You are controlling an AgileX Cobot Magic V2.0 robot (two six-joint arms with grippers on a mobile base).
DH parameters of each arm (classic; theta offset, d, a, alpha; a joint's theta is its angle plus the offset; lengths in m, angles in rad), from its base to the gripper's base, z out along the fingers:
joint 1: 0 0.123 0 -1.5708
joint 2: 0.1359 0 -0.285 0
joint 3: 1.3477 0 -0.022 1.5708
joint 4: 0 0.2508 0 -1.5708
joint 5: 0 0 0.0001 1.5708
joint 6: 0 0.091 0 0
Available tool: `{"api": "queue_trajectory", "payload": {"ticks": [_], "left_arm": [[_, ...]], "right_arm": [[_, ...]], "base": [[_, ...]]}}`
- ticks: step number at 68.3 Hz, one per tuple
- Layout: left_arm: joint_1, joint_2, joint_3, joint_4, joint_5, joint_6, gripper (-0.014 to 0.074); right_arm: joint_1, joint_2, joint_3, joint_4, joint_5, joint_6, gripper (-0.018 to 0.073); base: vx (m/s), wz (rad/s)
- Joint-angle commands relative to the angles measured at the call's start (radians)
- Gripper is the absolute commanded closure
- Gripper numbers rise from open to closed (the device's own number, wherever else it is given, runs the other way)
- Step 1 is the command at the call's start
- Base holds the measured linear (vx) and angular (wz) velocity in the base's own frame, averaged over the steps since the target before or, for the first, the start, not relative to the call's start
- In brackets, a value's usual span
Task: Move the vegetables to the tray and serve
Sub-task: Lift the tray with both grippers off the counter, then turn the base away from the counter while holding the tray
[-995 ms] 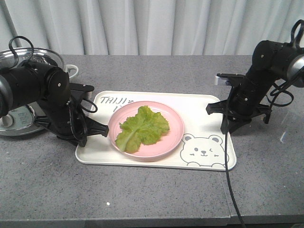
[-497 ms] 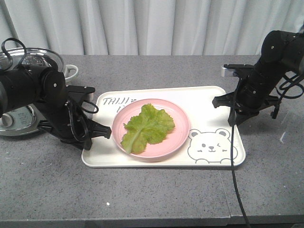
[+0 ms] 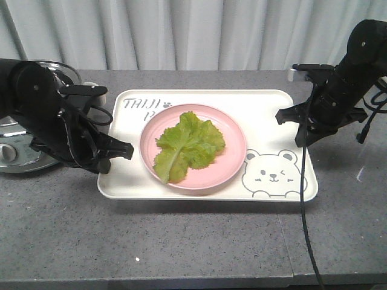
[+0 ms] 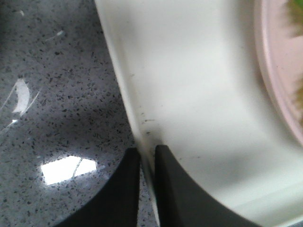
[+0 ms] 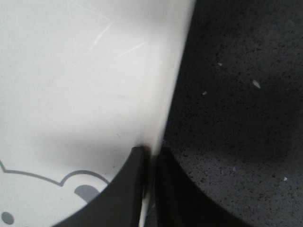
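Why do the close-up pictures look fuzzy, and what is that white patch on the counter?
Left wrist view: the white patch is a light reflected in the glossy counter, and the pink plate at the edge is blurred, out of focus. Right wrist view: the tray looks soft too, and shadowed near the right gripper. Front view: sharp and evenly lit.

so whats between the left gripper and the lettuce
Bare tray, which the left gripper grips, then the rim of the pink plate, then the lettuce. The front view shows it.

Tray (image 3: 266, 109) bears grey "TAIJI" lettering (line below mostly hidden)
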Motion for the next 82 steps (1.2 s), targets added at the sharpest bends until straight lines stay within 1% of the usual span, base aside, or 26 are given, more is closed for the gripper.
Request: {"api": "queue_trajectory", "payload": {"ticks": [1, 17, 35, 73, 82], "left_arm": [[-0.020, -0.089, -0.032, -0.072, -0.088, 0.023, 0.0603], [-0.020, -0.162, -0.032, -0.072, -0.118, 0.023, 0.0603], [-0.020, -0.179, -0.032, -0.072, -0.117, 0.023, 0.0603], [-0.020, -0.179, -0.032, -0.071, -0.112, 0.023, 0.0603], [-0.020, -0.179, -0.032, -0.071, -0.094, 0.023, 0.0603]], "right_arm": [[0.007, -0.087, -0.028, 0.093, 0.054, -0.036, 0.0565], [0.007, -0.157, -0.028, 0.092, 0.054, -0.036, 0.0565], [0.008, -0.226, -0.028, 0.094, 0.054, -0.036, 0.0565], [0.008, -0.237, -0.028, 0.086, 0.054, -0.048, 0.0565], [0.008, -0.237, -0.028, 0.087, 0.054, -0.049, 0.0565]], "base": [[0.00, 0.00], [0.00, 0.00], [0.00, 0.00], [0.00, 0.00], [0.00, 0.00]]}}
